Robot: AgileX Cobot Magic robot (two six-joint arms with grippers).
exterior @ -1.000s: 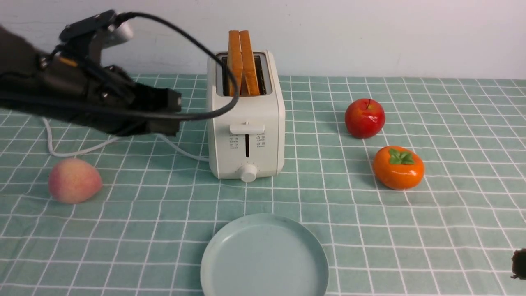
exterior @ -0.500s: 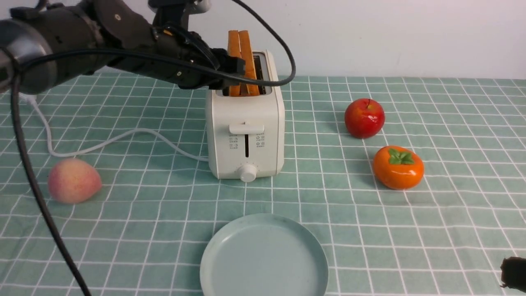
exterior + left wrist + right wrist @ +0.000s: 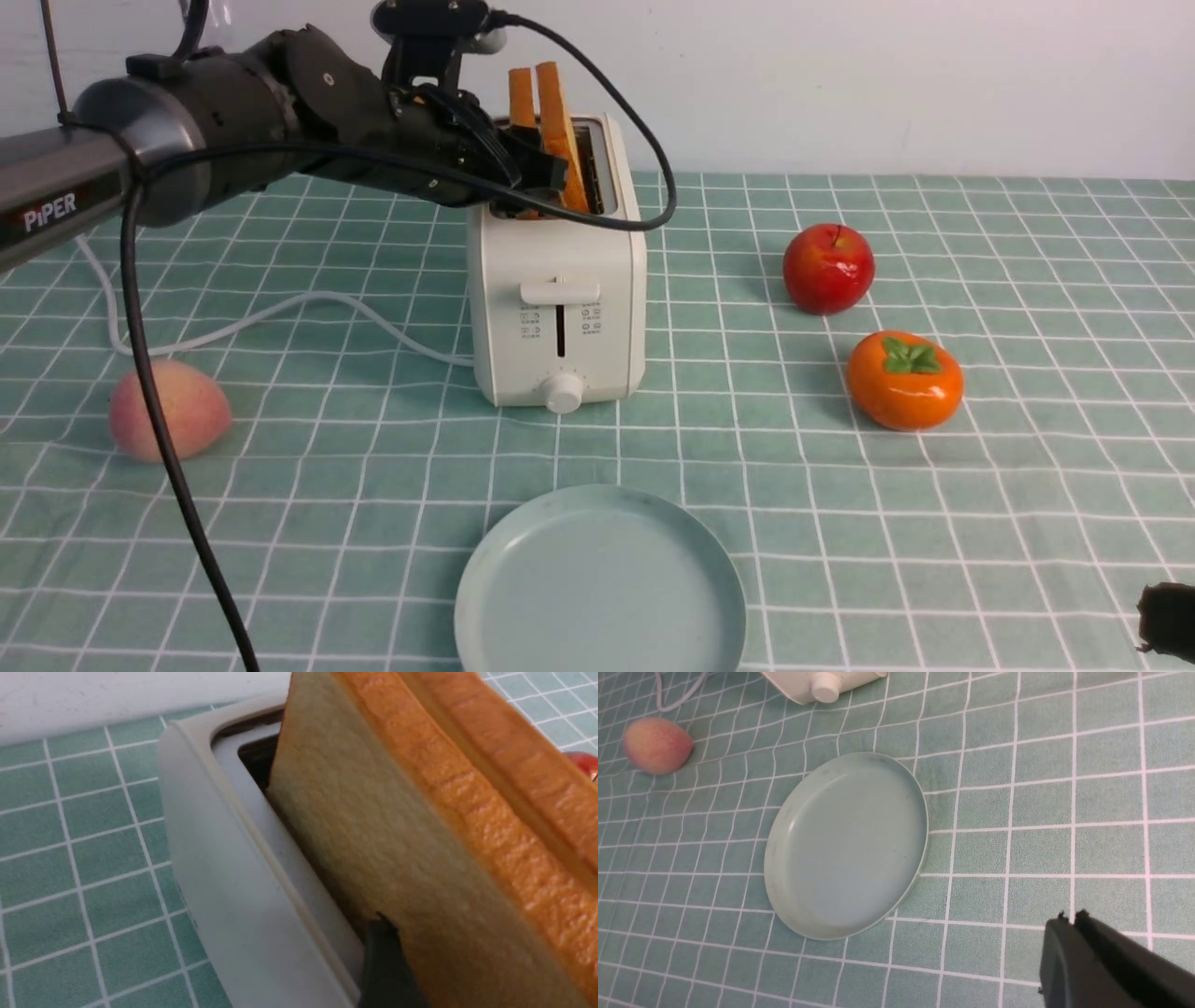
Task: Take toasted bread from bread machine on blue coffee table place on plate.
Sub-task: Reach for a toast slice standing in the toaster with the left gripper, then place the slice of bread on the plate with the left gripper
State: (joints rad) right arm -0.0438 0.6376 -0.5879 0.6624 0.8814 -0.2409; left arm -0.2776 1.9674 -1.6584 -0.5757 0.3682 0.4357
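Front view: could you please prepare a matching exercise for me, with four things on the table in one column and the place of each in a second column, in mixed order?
Column 1
1. apple
2. persimmon
3. peach
4. plate

Column 2
A. directly in front of the bread machine, nearest the camera
B. on the robot's left side, near the white cord
C. on the robot's right side, the farther of two fruits
D. on the robot's right side, the nearer of two fruits

Pairs: 1-C, 2-D, 3-B, 4-A
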